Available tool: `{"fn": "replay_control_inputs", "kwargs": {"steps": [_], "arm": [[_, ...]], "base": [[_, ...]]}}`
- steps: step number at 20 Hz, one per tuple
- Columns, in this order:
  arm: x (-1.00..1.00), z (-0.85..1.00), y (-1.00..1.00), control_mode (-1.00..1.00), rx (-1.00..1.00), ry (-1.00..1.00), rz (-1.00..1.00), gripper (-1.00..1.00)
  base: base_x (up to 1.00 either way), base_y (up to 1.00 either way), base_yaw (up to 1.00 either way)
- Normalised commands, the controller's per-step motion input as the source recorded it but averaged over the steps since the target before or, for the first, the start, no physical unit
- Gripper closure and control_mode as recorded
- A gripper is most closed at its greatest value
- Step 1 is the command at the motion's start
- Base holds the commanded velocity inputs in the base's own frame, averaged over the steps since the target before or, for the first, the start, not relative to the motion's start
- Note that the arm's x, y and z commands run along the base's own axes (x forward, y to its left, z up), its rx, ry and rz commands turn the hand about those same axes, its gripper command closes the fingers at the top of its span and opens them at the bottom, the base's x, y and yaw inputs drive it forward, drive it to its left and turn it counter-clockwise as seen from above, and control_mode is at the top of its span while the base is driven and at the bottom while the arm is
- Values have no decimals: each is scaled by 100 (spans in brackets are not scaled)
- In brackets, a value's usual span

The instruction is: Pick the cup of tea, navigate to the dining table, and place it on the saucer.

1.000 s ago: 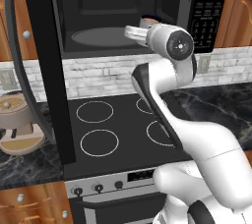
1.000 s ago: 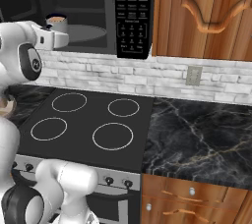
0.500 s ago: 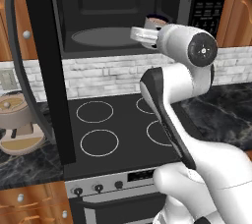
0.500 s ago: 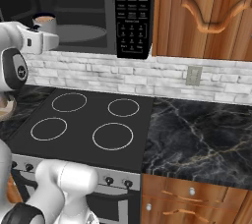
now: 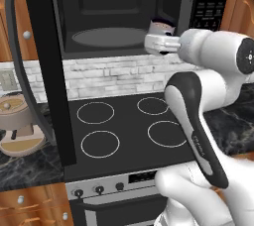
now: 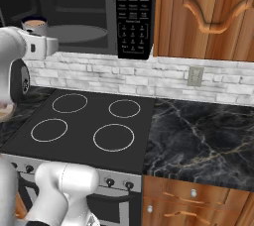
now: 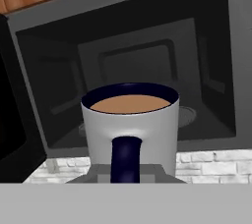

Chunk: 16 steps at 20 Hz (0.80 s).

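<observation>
in the left base view the cup of tea (image 5: pixel 161 26) sits at the end of the arm, clamped in the pincer (image 5: pixel 159 40), in front of the open microwave (image 5: pixel 119 12) whose grey round plate (image 5: pixel 108 36) lies bare, above the stove (image 5: pixel 129 126). in the right base view the cup (image 6: pixel 33 24) with brown tea shows above the white wrist, left of the microwave's button panel (image 6: pixel 135 14), with the marbled bench (image 6: pixel 203 141) to the right. in the hand view the cup (image 7: pixel 130 129) stands upright close up, brown tea near its navy rim, navy handle (image 7: pixel 126 159) facing the camera, the microwave cavity behind it.

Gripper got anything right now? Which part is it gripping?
Yes, the cup of tea, upright at the open microwave. The gripper appears shut at its handle side; the exact contact is hidden.
</observation>
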Motion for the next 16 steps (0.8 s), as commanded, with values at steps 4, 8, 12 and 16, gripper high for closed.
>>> {"fn": "replay_control_inputs", "kwargs": {"steps": [4, 8, 12, 16], "arm": [[-34, 0, -27, -100, 0, 0, 19, 100], [-24, 3, -43, -100, 0, 0, 15, 100], [-16, 1, -35, -100, -6, 0, 15, 100], [-19, 1, -32, -100, -10, -2, 18, 100]], "base": [[0, 0, 0], [0, 0, 0], [0, 0, 0], [0, 0, 0]]}}
